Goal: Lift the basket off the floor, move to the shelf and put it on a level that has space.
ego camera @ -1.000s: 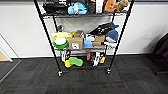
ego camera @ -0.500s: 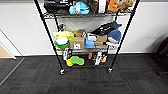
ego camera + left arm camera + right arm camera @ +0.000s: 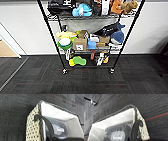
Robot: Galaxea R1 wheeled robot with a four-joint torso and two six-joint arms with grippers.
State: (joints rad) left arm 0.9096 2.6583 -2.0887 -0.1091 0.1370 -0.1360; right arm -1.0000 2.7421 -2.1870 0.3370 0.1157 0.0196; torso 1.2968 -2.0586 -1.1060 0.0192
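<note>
Left wrist view has the basket [image 3: 33, 131] close under the camera, hanging above dark carpet [image 3: 13, 119]: cream-and-black weave on the outer wall, dark braided rim, pale lining, and one black loop handle [image 3: 46, 124] arching toward the lens. Inside lies a dark item in clear wrapping with a white label [image 3: 60, 129]. The left tool is closed on that handle. Right wrist view gives the opposite end of the basket [image 3: 141, 130], with the second loop handle [image 3: 135, 128] curving up toward that camera, the same wrapped item with a barcode label [image 3: 117, 137] in the lining, and a red line [image 3: 156, 116] crossing the carpet beyond. The right tool is closed on its handle too. A caster of the rack [image 3: 93, 103] sits at about ten o'clock there.

Head view faces the shelf [image 3: 90, 37] square on, at twelve o'clock across a strip of carpet, its tiers crowded with toys, a cardboard box [image 3: 80, 44] and a green bowl [image 3: 65, 43]. A blue plush [image 3: 117, 36] sits at two o'clock on the middle tier.

Judging by this, the carry-and-approach step is in hand. Doing it well means keeping both handles level so the load stays put, staying centred between the posts, and keeping the basket clear of the rail edges.
</note>
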